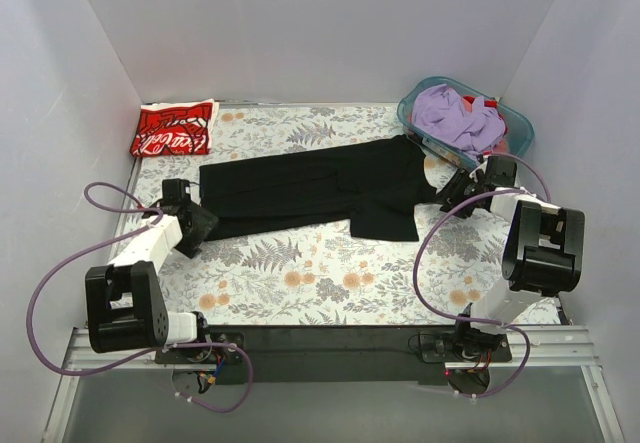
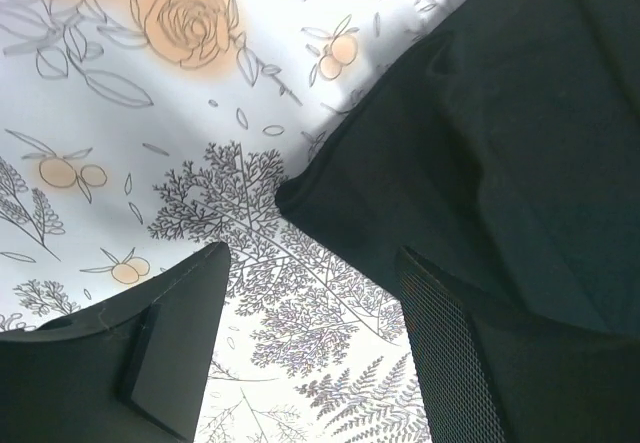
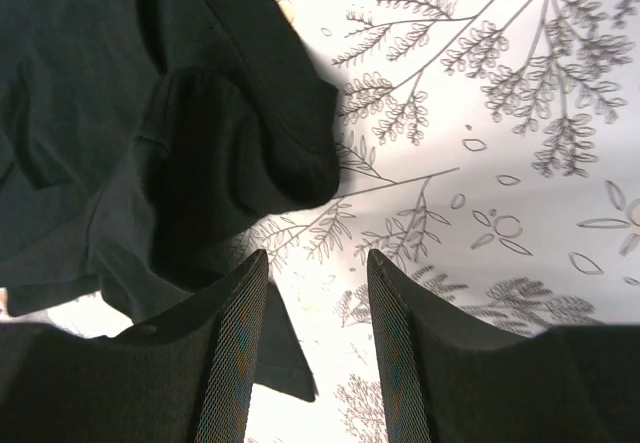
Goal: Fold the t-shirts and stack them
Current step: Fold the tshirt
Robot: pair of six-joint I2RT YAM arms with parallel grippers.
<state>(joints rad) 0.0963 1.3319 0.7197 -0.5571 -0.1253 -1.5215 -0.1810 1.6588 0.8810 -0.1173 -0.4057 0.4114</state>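
The black t-shirt (image 1: pixel 310 188) lies spread lengthwise across the middle of the table, partly folded. The red t-shirt with white lettering (image 1: pixel 174 128) lies folded at the far left corner. My left gripper (image 1: pixel 205 225) is open and empty at the shirt's left near corner; in the left wrist view its jaws (image 2: pixel 315 263) frame bare tablecloth just short of the black cloth corner (image 2: pixel 470 153). My right gripper (image 1: pixel 447 196) is open and empty at the shirt's right end; in the right wrist view it (image 3: pixel 317 268) sits beside a bunched black sleeve (image 3: pixel 150 123).
A teal basket (image 1: pixel 513 119) with purple and red clothes stands at the far right corner, close behind my right gripper. The table wears a floral cloth (image 1: pixel 330 283). White walls close in three sides. Purple cables loop beside both arms.
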